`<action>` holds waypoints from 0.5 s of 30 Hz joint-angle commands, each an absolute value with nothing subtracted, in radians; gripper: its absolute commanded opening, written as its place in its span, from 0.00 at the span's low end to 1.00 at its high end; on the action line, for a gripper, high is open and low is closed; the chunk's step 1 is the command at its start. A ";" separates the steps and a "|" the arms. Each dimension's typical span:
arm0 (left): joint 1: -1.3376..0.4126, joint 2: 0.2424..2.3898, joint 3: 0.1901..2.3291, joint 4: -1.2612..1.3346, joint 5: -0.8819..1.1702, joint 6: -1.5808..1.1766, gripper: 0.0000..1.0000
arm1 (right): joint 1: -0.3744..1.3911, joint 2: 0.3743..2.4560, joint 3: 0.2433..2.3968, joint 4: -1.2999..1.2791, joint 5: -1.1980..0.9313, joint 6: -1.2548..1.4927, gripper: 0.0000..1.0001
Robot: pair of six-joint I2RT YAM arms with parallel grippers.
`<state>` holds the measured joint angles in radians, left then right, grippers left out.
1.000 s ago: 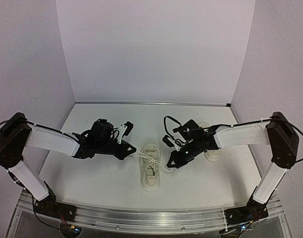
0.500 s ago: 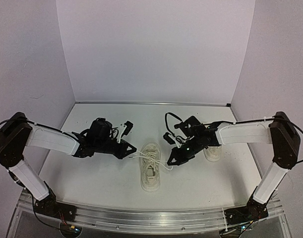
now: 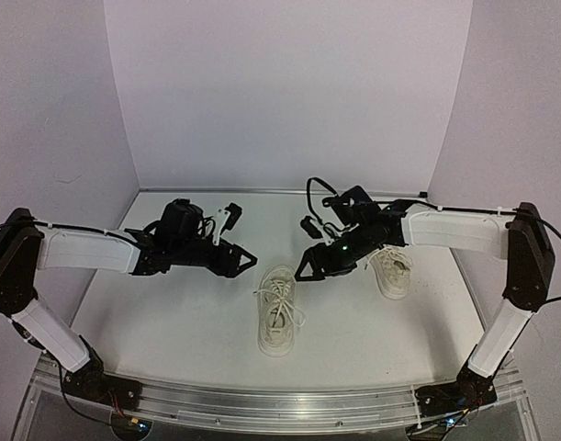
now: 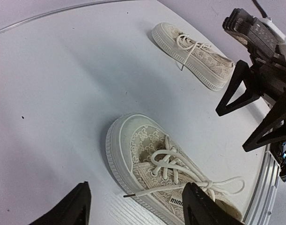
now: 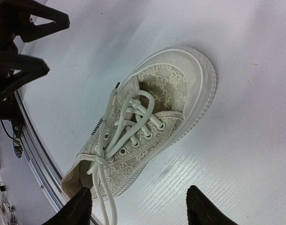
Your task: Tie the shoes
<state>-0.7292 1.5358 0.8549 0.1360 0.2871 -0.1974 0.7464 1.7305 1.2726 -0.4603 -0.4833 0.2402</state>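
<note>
One of the shoes point(image 3: 278, 310), a cream low-top, lies mid-table with its laces point(image 3: 280, 296) gathered in a knot over the tongue. In the left wrist view this shoe point(image 4: 147, 150) has a loose lace end point(image 4: 147, 191) running off its side. The right wrist view shows the same shoe point(image 5: 171, 93) with its knot point(image 5: 98, 157) near the heel opening. The other shoe point(image 3: 390, 269) sits to the right, behind the right arm. My left gripper point(image 3: 246, 262) hangs open to the upper left of the middle shoe, holding nothing. My right gripper point(image 3: 304, 266) is open at its upper right, also apart from it.
White walls close in the table point(image 3: 170, 322) at the back and sides. A metal rail point(image 3: 280, 404) runs along the near edge by the arm bases. In the left wrist view the right gripper point(image 4: 255, 117) stands just beyond the middle shoe, with the second shoe point(image 4: 194, 54) farther back.
Both grippers have opened and let go of the lace ends they were pulling. Both drew back toward the rear wall, and the laces now lie slack on the shoe.
</note>
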 commanded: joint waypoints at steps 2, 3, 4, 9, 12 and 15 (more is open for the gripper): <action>-0.725 1.406 0.901 -0.005 0.212 -0.229 0.99 | 0.746 1.633 1.295 -0.466 -0.484 0.259 0.75; -0.724 1.382 0.897 -0.034 0.200 -0.245 0.99 | 0.746 1.607 1.284 -0.457 -0.487 0.266 0.76; -0.725 1.358 0.890 -0.049 0.190 -0.264 1.00 | 0.746 1.579 1.262 -0.442 -0.496 0.277 0.77; -0.725 1.254 0.848 -0.160 0.137 -0.374 1.00 | 0.746 1.431 1.121 -0.355 -0.521 0.346 0.78; -0.726 1.204 0.814 -0.228 0.110 -0.455 1.00 | 0.746 1.333 1.008 -0.275 -0.532 0.412 0.78; -0.726 1.151 0.741 -0.250 0.082 -0.527 1.00 | 0.747 1.231 0.841 -0.162 -0.535 0.495 0.78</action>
<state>-0.7292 1.2191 0.8238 -0.1480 0.1450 -0.3936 0.7467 1.3316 1.0088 -0.3148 -0.5177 0.3731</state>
